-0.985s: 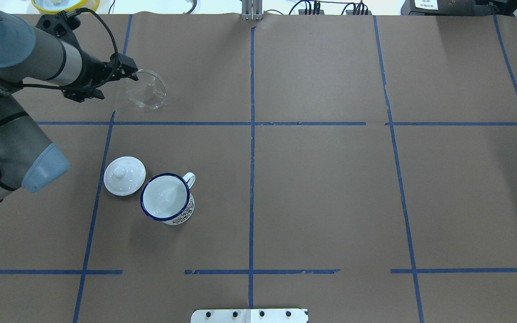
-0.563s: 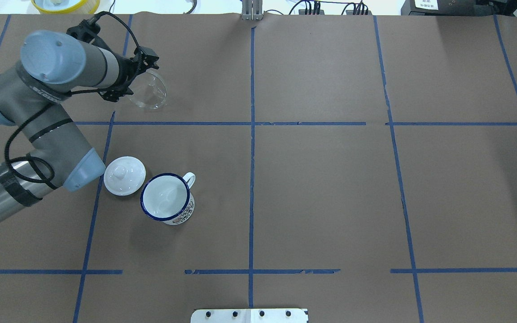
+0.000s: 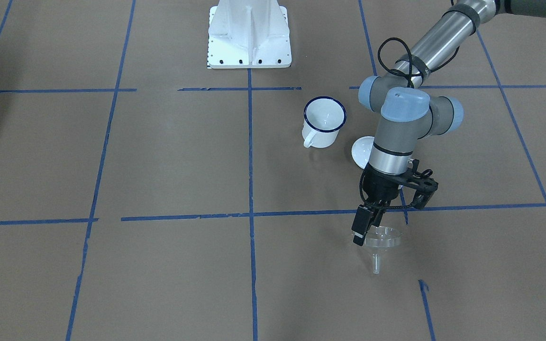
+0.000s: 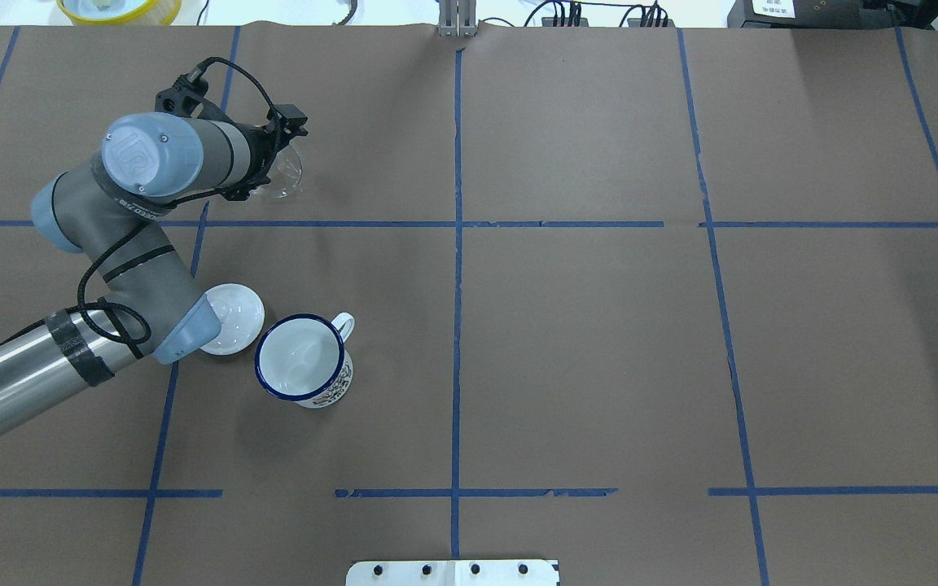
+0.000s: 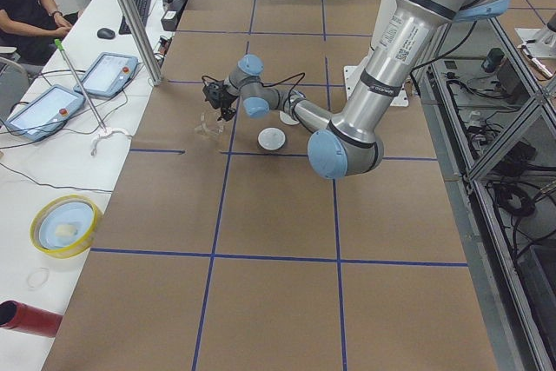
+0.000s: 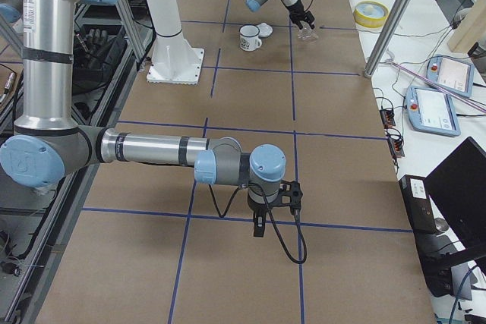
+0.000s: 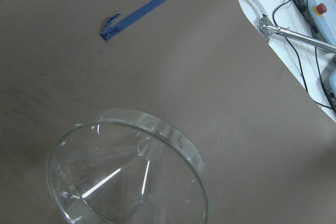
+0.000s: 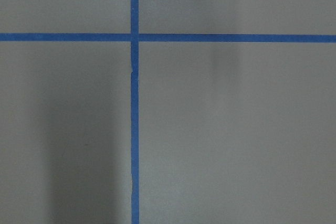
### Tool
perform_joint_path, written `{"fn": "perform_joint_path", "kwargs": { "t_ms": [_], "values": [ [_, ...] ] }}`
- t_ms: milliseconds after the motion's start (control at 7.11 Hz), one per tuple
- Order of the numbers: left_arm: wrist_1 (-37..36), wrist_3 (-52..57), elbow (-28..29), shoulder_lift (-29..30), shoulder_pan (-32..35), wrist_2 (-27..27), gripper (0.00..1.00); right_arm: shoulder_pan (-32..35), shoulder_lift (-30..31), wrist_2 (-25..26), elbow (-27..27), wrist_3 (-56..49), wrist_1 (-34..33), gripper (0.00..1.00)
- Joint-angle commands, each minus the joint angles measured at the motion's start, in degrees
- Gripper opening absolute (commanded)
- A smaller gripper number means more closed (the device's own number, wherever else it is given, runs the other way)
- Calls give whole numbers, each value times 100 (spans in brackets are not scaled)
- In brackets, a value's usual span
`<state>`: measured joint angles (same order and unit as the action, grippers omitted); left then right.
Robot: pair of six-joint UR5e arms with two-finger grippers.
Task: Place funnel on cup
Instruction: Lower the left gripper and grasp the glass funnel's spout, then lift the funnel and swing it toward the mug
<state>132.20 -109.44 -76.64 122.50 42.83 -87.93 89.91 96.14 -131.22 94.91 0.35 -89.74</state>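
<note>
- Funnel [image 3: 383, 238] is see-through and glossy: a wide round cone bowl that narrows to a thin short stem
- I see it bowl-up with the stem pointing down at the table [image 4: 599, 342], on the side far from the robot's base and in the robot's left half
- From the left wrist camera I look into its bowl: a thick smooth round rim, with bright streaks of light down the cone
- I cannot tell whether the stem tip touches the surface or hangs just above it
- The left gripper [image 3: 364, 229], black with slim fingers, comes down from above, open, towards the funnel's rim on the side nearest the cup [image 3: 324, 122]
- The cup is white enamel with a dark blue rim and a white loop handle; it stands upright and open, with a printed pattern low on its wall
- The cup is well apart from the funnel, nearer the robot's base, and a line of blue tape [image 4: 457, 325] runs across between them
- A round white lid [image 3: 362, 150] with a knob lies flat just beside the cup; the left arm's elbow partly covers it from overhead
- The table is covered with matte brown paper, marked into squares by the tape
- The right gripper [image 6: 259, 229] points down over the paper on the other half; I cannot tell if its fingers are apart or together
</note>
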Motion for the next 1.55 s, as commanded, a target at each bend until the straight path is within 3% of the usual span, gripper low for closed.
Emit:
{"fn": "perform_joint_path", "kwargs": {
  "t_ms": [0, 422, 704, 1126, 1407],
  "values": [
    [462, 1, 481, 72, 14, 302, 97, 0, 1, 0, -8, 0, 0, 100],
    [509, 10, 519, 89, 146, 294, 0, 0, 1, 0, -8, 0, 0, 100],
    [535, 89, 397, 98, 320, 120, 0, 0, 1, 0, -8, 0, 0, 100],
    [509, 755, -305, -15, 1233, -1660, 0, 0, 1, 0, 1, 0, 0, 100],
    [74, 1437, -1583, -777, 1700, -2890, 0, 0, 1, 0, -8, 0, 0, 100]
  ]
}}
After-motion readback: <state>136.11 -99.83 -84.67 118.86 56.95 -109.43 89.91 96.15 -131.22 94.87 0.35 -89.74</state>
